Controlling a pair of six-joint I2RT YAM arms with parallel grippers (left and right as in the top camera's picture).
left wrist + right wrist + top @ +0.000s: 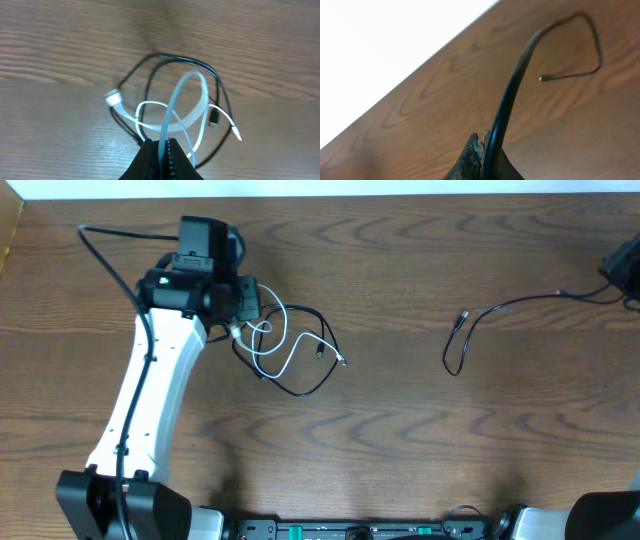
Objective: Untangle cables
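On the table, left side, left tool pinches white cable: draw it up slowly, clear of black loops; right tool clamps the separate black cable.

Looks like a robotics lab bench to me, not anybody's home. There's a wood-grain worktop with two robot arms sitting along its lower edge. The white left arm reaches up the left side, and the right arm's base pokes in at the lower right corner. A black rail with green bits runs along the bottom middle. Laid out like test props are a white cord looped up with black ones and a lone black cord. A plain pale strip runs along the top edge.
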